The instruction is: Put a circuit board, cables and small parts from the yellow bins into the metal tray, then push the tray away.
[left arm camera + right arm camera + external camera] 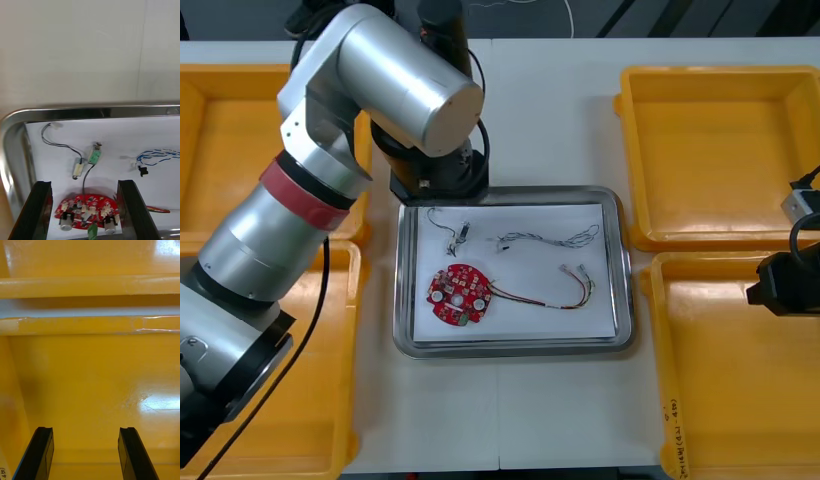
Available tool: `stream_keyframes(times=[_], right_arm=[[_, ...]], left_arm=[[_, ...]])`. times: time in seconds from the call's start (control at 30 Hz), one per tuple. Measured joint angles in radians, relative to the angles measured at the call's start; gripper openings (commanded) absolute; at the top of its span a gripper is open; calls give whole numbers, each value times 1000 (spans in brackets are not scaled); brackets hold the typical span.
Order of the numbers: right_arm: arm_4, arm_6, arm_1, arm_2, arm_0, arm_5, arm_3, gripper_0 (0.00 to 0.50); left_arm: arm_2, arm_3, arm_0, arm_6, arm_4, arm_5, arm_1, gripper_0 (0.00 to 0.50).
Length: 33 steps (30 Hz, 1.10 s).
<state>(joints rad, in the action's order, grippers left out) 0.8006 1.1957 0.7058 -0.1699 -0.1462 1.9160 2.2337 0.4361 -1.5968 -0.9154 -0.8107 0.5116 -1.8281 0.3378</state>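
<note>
The metal tray (510,348), white inside, lies mid-table. In it are a round red circuit board (457,294), a black cable (442,225), a small metal part (464,230), a blue and white cable (545,238) and a red and yellow cable (565,300). My left arm reaches to the tray's far left corner, its wrist (435,180) at the rim. In the left wrist view the left gripper (84,183) is open, with the board (88,212) seen past its fingers and nothing held. My right gripper (86,429) stands open over a bare bin floor (90,390).
Two yellow bins stand at the left (230,140) (300,420) and two at the right (720,150) (730,380). The right gripper (780,285) hangs over the near right bin. Bare table lies beyond the tray's far rim (93,112).
</note>
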Motion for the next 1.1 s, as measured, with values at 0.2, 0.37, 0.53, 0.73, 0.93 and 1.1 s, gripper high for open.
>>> stream_keyframes(times=[0.2, 0.37, 0.53, 0.73, 0.93, 1.1], right_arm=[[17, 9, 0, 0, 1, 0, 1, 500], [30, 59, 0, 0, 1, 0, 1, 500], [44, 233, 0, 0, 1, 0, 1, 500], [55, 252, 9, 34, 1, -24, 24, 500], [56, 261, 33, 114, 2, -52, 84, 500], [64, 262, 34, 132, 1, -52, 112, 498]], left_arm=[[-39, -102, 0, 0, 96, -61, 119, 500], [-57, -123, 0, 0, 188, -69, 223, 500], [-58, -124, 1, -1, 265, -63, 302, 500], [-163, -185, 68, -39, 275, -59, 320, 500], [-273, -261, 176, -190, 273, -60, 325, 500], [-308, -314, 238, -210, 276, -73, 346, 500]])
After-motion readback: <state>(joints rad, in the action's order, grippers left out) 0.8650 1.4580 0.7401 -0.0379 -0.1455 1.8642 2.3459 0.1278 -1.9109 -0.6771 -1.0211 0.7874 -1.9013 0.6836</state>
